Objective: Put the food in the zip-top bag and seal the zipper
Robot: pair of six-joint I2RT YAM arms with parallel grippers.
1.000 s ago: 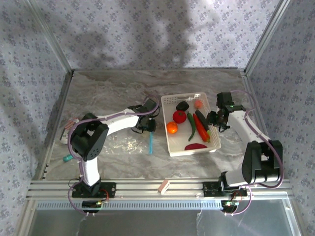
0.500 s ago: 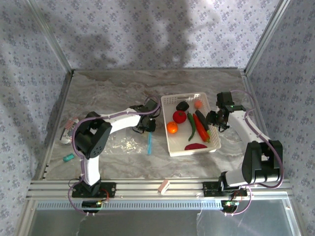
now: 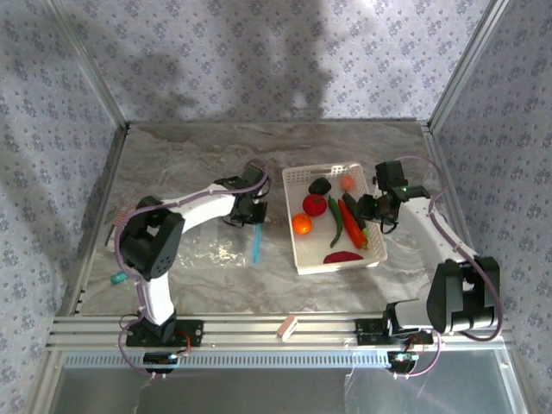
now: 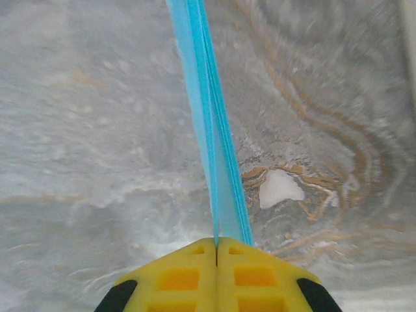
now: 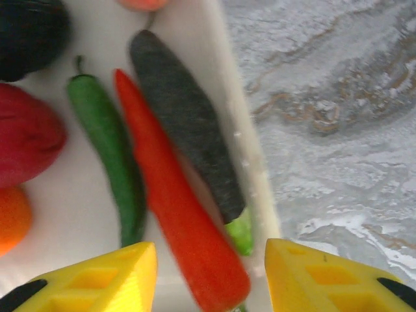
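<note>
White basket (image 3: 323, 171) holding food (image 3: 349, 222) under parted right gripper (image 5: 211, 250); left gripper (image 4: 216, 244) clamped on zipper (image 4: 211, 130).

I see whole table (image 3: 172, 164) from high at near edge. Wrist cameras close, pointing down: left on zipper (image 4: 209, 130), right on basket (image 5: 250, 156); overhead shares both.

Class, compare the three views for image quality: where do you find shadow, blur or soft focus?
Top external: sharp overall, with a broad soft shadow on the back wall. Left wrist: the zipper is fairly crisp near the yellow fingers, while the marble table smears toward the top. Right wrist: soft throughout; the red chili and dark vegetable have fuzzy edges.
</note>
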